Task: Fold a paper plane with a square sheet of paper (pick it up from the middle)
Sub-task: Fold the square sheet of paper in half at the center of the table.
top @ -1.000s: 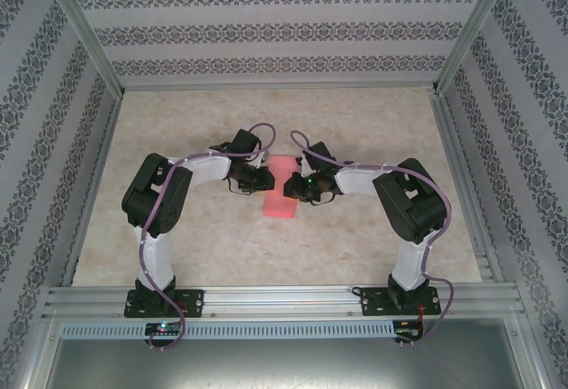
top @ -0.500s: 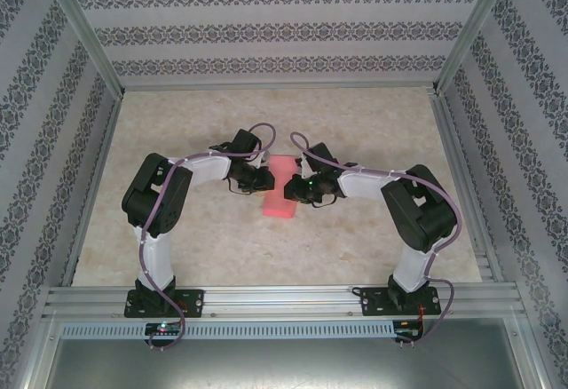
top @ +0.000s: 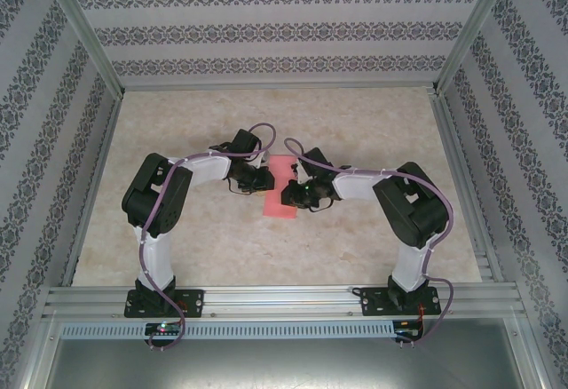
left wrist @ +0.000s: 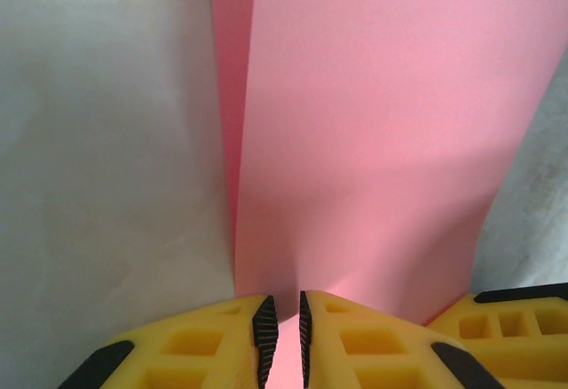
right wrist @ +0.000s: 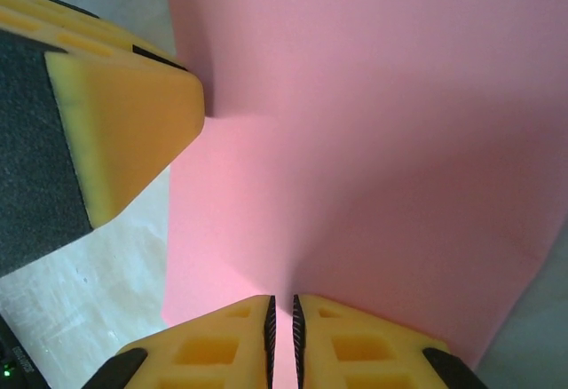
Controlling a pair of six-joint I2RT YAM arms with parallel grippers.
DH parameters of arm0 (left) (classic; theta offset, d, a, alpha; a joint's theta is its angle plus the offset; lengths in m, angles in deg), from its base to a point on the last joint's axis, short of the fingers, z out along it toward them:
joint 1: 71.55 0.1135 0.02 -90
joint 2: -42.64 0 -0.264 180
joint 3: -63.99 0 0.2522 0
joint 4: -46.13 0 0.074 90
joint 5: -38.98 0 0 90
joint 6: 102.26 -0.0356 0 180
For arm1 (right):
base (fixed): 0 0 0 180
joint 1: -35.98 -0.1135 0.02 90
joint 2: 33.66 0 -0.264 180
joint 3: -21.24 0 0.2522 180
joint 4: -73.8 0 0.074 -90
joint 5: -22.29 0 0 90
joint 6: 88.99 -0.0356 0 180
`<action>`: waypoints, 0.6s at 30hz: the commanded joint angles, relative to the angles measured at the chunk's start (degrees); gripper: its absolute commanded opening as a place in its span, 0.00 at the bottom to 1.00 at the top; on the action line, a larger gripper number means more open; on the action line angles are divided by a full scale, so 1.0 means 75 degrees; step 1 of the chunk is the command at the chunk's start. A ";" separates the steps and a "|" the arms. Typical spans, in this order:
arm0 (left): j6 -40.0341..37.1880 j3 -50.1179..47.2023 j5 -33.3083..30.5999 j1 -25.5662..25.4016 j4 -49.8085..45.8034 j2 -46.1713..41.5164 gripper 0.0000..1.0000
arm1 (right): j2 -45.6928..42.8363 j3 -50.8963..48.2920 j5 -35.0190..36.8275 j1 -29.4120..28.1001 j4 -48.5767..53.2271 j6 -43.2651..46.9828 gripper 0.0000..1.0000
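Right now left gripper (left wrist: 280, 322) and right gripper (right wrist: 282, 322) each rest on the sheet of paper (top: 278, 206) lying between them on the table (top: 373, 131); uneven pulling could tear it or skew the crease.

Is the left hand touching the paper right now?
Touching. In the left wrist view the paper runs down into the left hand, whose jaws are slightly open on its edge with a gap showing.
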 commanded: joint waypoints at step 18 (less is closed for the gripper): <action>-0.0322 -0.0330 -0.1264 -0.0040 -0.0761 0.1054 0.23 | -0.1070 -0.0563 -0.0027 -0.0339 -0.0017 -0.0404 0.17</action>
